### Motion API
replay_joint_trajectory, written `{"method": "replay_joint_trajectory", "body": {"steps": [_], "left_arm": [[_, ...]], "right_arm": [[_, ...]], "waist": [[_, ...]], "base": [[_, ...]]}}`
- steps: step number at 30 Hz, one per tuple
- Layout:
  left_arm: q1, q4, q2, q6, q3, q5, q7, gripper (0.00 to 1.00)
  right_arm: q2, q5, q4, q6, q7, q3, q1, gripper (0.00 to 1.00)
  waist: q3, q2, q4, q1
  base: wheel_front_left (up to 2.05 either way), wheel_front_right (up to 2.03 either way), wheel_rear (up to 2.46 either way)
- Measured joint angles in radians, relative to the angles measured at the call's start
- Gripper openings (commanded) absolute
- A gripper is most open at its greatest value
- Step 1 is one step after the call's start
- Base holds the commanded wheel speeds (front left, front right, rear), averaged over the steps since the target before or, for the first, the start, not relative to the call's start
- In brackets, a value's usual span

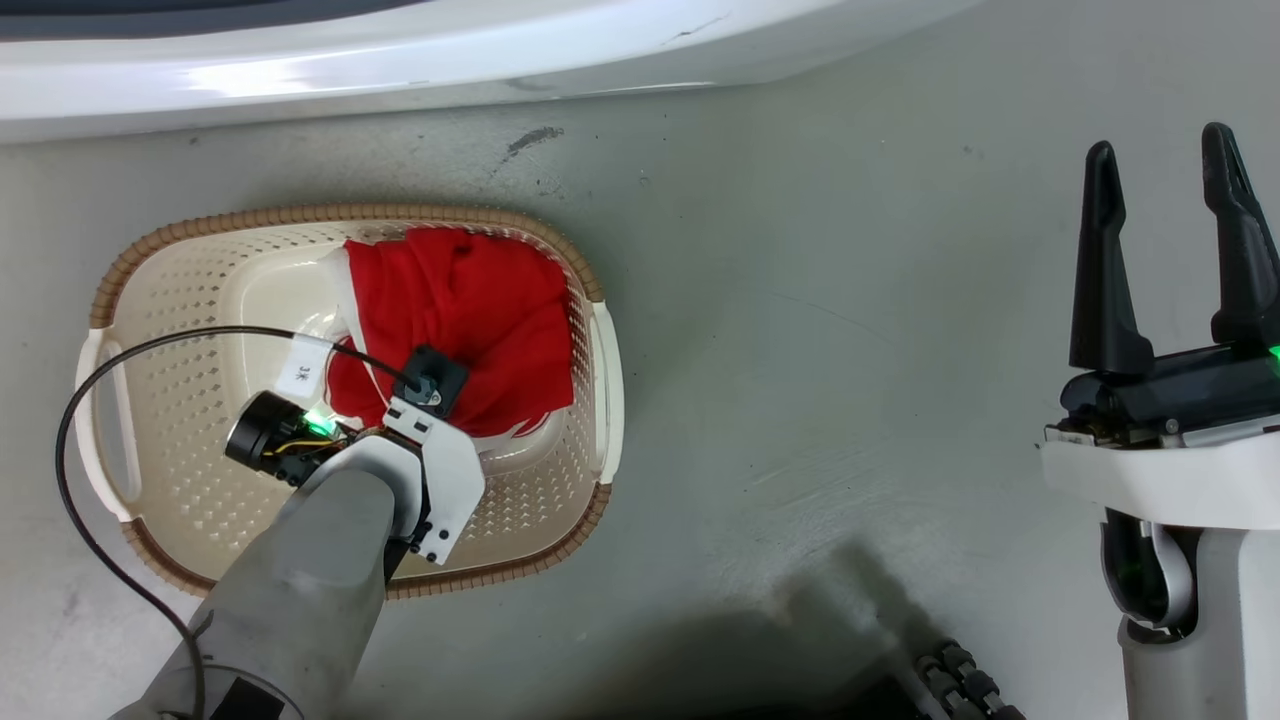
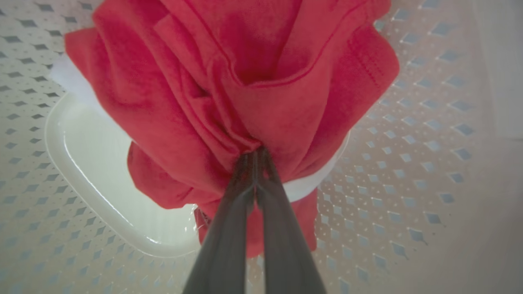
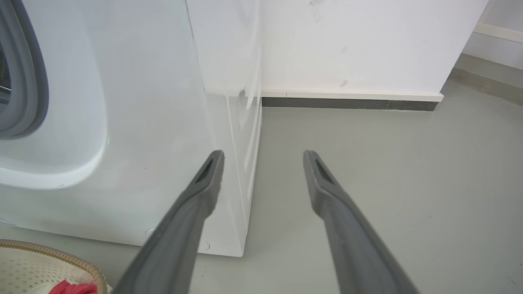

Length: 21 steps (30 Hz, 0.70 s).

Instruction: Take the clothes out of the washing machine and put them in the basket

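From 7 o'clock in the head view, the left arm reaches down into the basket [image 1: 330, 213]. There the left hand [image 2: 255, 154] is clenched on a fold of the red clothes [image 1: 460, 300], which sit bunched in the basket's 1 o'clock part with white trim showing. At 3 o'clock the right hand [image 1: 1160, 150] is released, fingers apart, above the grey floor [image 1: 800, 350]. At 12 o'clock, beyond the basket, stands the washing machine [image 1: 400, 60].

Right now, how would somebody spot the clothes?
Find the big white washing machine; on the grey floor before it sits a cream basket with a brown rim. Inside lies the bundle of clothes, pinched by the left gripper. It is the one bright red thing there, trimmed white.
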Motion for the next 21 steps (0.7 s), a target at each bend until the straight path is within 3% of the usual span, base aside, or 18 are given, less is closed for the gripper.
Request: {"method": "replay_joint_trajectory", "body": {"steps": [2,4,8,12,18,21], "left_arm": [[-0.005,0.005,-0.001,-0.001,-0.004,0.001,0.019,0.00],[-0.006,0.010,-0.002,-0.001,-0.001,-0.007,0.018,1.00],[0.009,0.013,-0.012,-0.004,-0.001,-0.017,0.003,1.00],[0.039,0.014,-0.029,-0.009,0.029,-0.056,-0.088,1.00],[0.116,-0.035,-0.050,0.020,0.082,-0.106,-0.160,1.00],[0.160,-0.157,-0.028,0.059,0.119,-0.104,-0.161,1.00]], "right_arm": [[0.000,0.000,0.001,0.000,0.000,0.000,-0.002,1.00],[0.000,0.002,0.004,0.000,0.000,-0.002,-0.003,1.00],[0.000,0.003,0.013,0.000,0.000,0.004,-0.003,1.00],[0.000,0.003,0.027,0.000,0.000,0.017,0.003,1.00],[0.000,-0.009,0.049,0.000,0.000,0.032,0.044,1.00],[0.000,-0.017,0.054,0.000,0.000,0.034,0.063,1.00]], "waist": [[0.001,0.0000,-0.003,0.0000],[-0.005,0.0000,-0.003,-0.0001],[-0.035,0.0000,0.001,-0.0001],[-0.087,0.0000,0.011,-0.0001],[-0.192,0.0000,0.032,-0.0002],[-0.249,0.0000,0.043,-0.0003]], "base": [[0.00,0.00,0.00],[0.00,0.00,0.00],[0.00,0.00,0.00],[0.00,0.00,0.00],[0.00,0.00,0.00],[0.00,0.00,0.00]]}}
